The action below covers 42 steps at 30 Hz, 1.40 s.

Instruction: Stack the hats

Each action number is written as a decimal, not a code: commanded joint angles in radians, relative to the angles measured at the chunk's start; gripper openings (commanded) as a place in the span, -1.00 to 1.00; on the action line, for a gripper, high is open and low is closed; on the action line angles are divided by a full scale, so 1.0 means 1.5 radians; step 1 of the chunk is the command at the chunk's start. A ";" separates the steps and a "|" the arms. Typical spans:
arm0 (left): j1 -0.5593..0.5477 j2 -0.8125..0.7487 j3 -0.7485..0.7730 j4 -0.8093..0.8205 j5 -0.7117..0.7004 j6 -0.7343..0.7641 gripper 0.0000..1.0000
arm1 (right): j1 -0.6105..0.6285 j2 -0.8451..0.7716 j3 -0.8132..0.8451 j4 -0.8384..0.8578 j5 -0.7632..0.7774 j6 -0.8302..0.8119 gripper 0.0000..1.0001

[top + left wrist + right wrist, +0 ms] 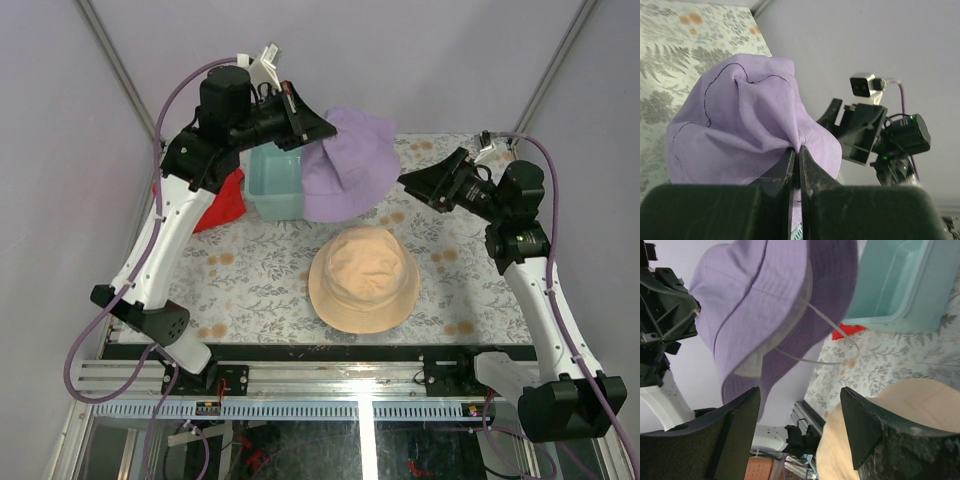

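The left gripper [322, 130] is clenched on a pinch of the lavender hat [350, 165] and holds it up in the air over the far part of the worktop [250, 290]. In the left wrist view its two fingers [807, 175] are pressed together with a fold of purple cloth caught between them, and the rest of the hat bunches up above the fingers. From overhead the hanging hat covers the right side of the pale-teal bin [272, 185], which stands toward the far left corner. A red cloth [228, 200] lies just left of the bin, by the left edge and partly under the left arm.

The tan hat [363, 278] sits crown up on the worktop, close to the middle of the near edge, with its brim spread flat. It is apart from the lavender hat, which hangs beyond it toward the far edge.

The right gripper [407, 180] is released, jaws spread wide with nothing between them. It hovers over the far right part of the worktop, pointing left toward the lavender hat but not touching it. Its wrist view looks up at the underside of that brim.
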 commanded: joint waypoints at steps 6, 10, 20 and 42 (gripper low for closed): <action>-0.049 -0.061 -0.070 0.004 -0.029 -0.023 -1.00 | 0.082 -0.048 0.004 0.128 0.019 0.094 0.44; -0.060 -0.079 -0.099 0.006 -0.038 -0.024 -1.00 | 0.087 -0.063 0.002 0.122 0.022 0.103 0.44; -0.082 -0.112 -0.142 -0.010 -0.066 0.001 -1.00 | 0.097 -0.086 0.003 0.072 0.006 0.093 0.43; -0.160 -0.157 -0.211 -0.148 -0.156 0.096 -1.00 | 0.117 -0.201 -0.151 -0.096 -0.001 0.010 0.43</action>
